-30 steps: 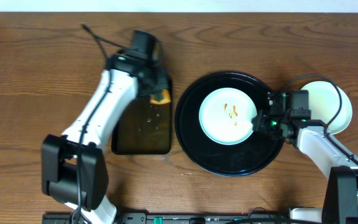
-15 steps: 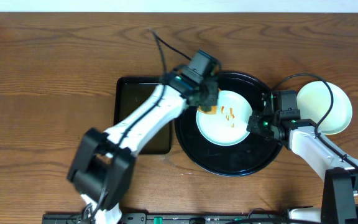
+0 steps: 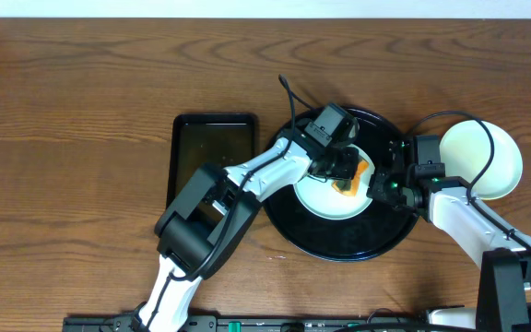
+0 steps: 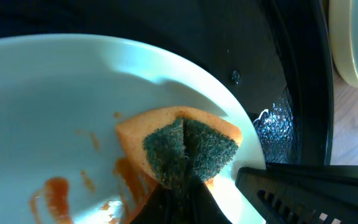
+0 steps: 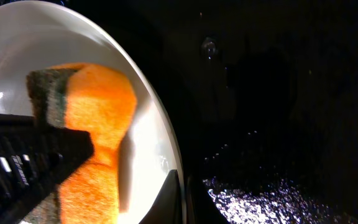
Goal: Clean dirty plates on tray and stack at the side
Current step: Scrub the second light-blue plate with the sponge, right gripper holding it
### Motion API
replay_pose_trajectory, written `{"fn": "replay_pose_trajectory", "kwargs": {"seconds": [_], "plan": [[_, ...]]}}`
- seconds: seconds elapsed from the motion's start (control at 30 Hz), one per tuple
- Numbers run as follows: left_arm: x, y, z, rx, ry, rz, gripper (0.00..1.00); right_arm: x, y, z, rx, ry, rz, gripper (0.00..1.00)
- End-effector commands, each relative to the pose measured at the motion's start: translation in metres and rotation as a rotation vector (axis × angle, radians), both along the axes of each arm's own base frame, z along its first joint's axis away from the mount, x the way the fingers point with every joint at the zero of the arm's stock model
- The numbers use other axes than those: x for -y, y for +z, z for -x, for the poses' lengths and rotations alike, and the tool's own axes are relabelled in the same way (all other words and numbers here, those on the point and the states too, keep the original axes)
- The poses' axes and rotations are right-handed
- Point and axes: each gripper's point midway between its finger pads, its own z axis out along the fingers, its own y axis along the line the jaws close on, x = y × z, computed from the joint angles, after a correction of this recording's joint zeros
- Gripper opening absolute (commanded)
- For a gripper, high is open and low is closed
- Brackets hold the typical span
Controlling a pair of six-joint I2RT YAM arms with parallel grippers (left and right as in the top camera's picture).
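Note:
A pale mint-blue plate [image 3: 316, 195] lies in the round black tray [image 3: 339, 247]. Orange-brown sauce smears [image 4: 58, 190] show on it in the left wrist view. My left gripper [image 3: 347, 170] is shut on an orange sponge with a dark green scouring face [image 4: 190, 144] and presses it on the plate's right part. My right gripper [image 3: 383, 184] is shut on the plate's right rim [image 5: 166, 155], one finger over it and one under. Two more plates [image 3: 485, 157], pale yellow on mint-blue, are stacked on the wood table to the right of the tray.
A smaller rectangular black tray [image 3: 212, 152] lies left of the round tray, with wet spots on it. Cables run from both arms over the tray's far rim. The stacked plates also show at the top right of the left wrist view [image 4: 356, 37].
My left arm swung right from the rectangular tray onto the plate, carrying the sponge, then slid it across to the plate's right side. My right gripper stayed on the rim.

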Motion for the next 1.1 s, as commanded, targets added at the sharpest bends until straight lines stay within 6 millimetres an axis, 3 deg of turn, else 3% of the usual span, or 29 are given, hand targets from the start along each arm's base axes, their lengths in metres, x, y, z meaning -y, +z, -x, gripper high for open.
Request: {"fn": "replay_pose_trajectory", "kwargs": {"seconds": [0.0, 0.13, 0.27, 0.47, 0.6, 0.7, 0.8, 1.07], "plan": [[-0.004, -0.023, 0.011, -0.052, -0.003, -0.048, 0.08, -0.004, 0.002, -0.002, 0.004, 0.001, -0.007, 0.01], [-0.054, -0.047, -0.006, 0.027, 0.120, -0.313, 0.08, -0.004, 0.001, 0.000, -0.006, 0.000, -0.006, 0.01], [-0.097, -0.054, -0.021, 0.089, 0.201, -0.497, 0.08, -0.003, 0.000, 0.001, -0.008, 0.000, -0.005, 0.01], [-0.113, -0.047, -0.042, 0.097, 0.242, -0.490, 0.08, -0.003, 0.000, 0.001, -0.011, 0.000, -0.005, 0.01], [-0.100, -0.031, -0.040, 0.040, 0.183, -0.361, 0.07, -0.003, 0.000, 0.001, -0.012, 0.000, -0.004, 0.01], [-0.068, -0.009, -0.011, -0.055, 0.012, -0.168, 0.07, -0.003, 0.000, 0.001, -0.012, 0.000, -0.005, 0.01], [-0.048, 0.009, 0.016, -0.111, -0.117, -0.059, 0.07, -0.003, 0.000, 0.002, -0.012, 0.000, -0.005, 0.01], [-0.019, 0.014, 0.054, -0.068, -0.320, -0.020, 0.08, -0.003, 0.000, 0.002, -0.017, 0.000, -0.004, 0.01]]}}
